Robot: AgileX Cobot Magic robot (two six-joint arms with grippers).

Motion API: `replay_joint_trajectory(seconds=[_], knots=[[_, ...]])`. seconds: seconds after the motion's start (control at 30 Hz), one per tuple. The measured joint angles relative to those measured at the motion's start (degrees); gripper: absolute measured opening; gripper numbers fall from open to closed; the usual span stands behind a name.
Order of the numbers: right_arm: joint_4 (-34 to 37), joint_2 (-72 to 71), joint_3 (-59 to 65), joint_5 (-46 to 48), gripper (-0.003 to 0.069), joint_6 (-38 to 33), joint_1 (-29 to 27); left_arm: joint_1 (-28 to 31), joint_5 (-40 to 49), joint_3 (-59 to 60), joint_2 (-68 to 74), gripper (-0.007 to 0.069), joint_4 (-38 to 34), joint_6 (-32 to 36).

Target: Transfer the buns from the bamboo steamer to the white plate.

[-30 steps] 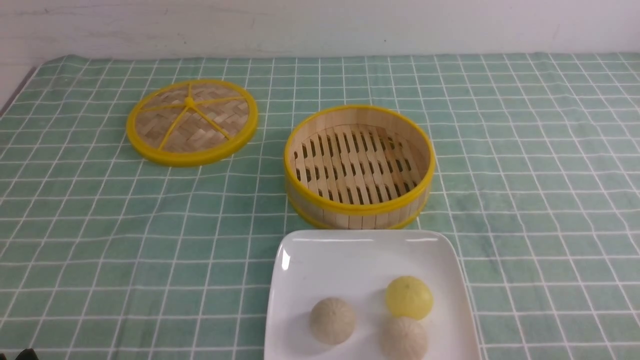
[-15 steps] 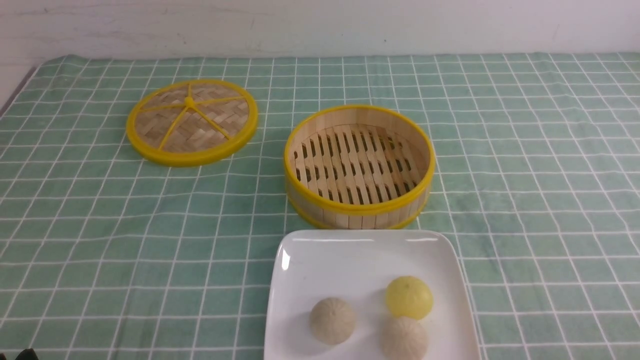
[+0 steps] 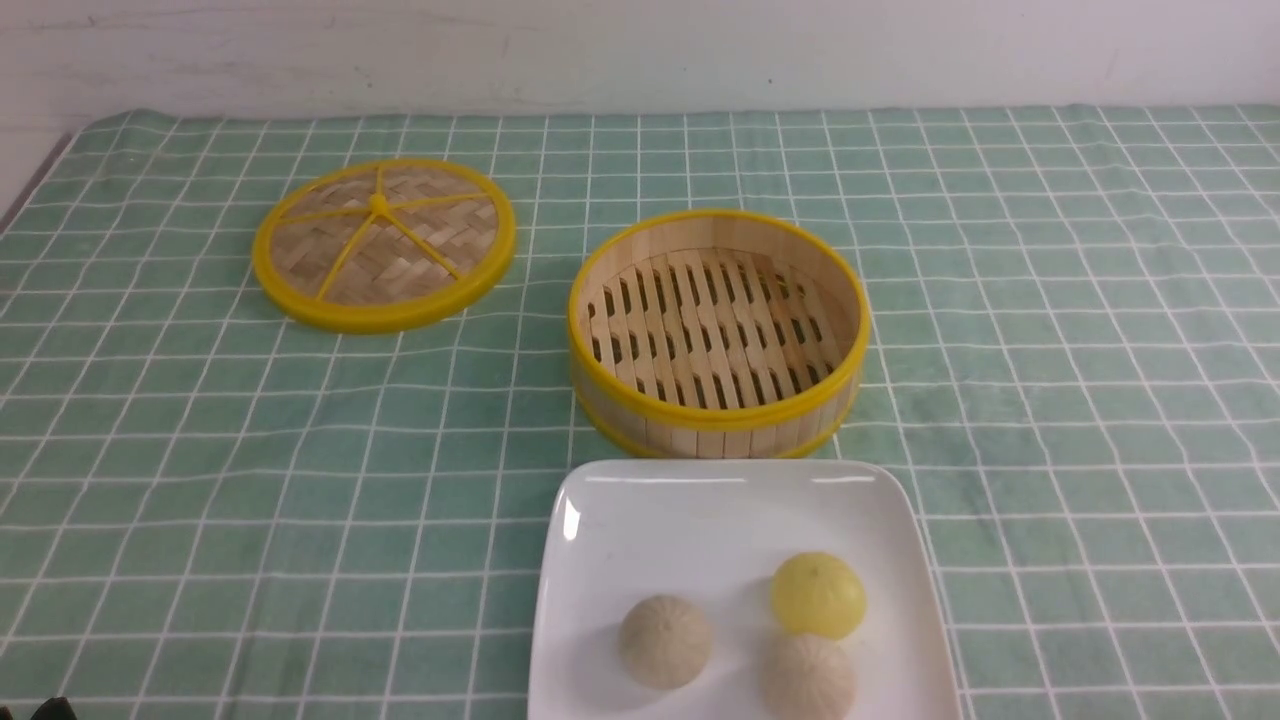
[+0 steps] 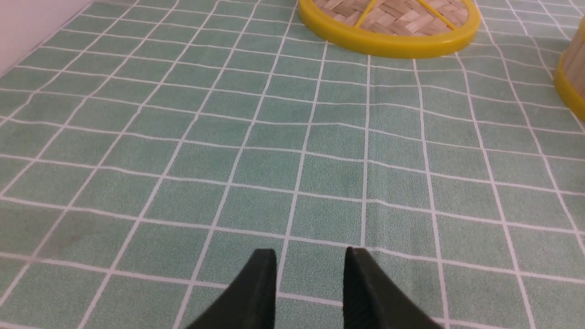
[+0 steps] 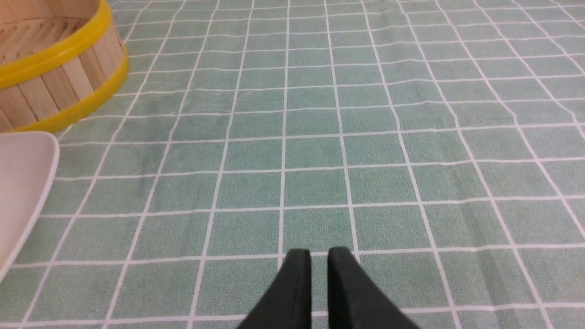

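Above the checked tablecloth [image 5: 315,183], R gripper [image 5: 322,251] idles, fingers slightly apart, nothing held; L gripper [image 4: 315,251] likewise parted, empty. Yellow bun [image 3: 818,596] and cream bun [image 3: 808,677] sit w/ greyish-tan bun [image 3: 665,642] on white sq. plate [image 3: 640,520], set nr. bamboo steamer [image 3: 718,415], presumably for short transfers.

On the tabletop [image 3: 1050,400] before me I count one bamboo steamer [image 3: 720,420], one woven lid [image 3: 350,250] near the far left corner, and one white plate [image 3: 640,520] at the near edge; the plate carries three round buns: one yellow bun [image 3: 818,596] and two tan-toned buns [image 3: 666,642].
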Motion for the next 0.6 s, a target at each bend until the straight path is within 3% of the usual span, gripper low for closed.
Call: replay_joint_trajectory(seconds=[0.6], knots=[[0.00, 0.00, 0.00, 0.00, 0.0104, 0.05, 0.00, 0.00, 0.00, 0.00, 0.00, 0.0240, 0.00, 0.00]])
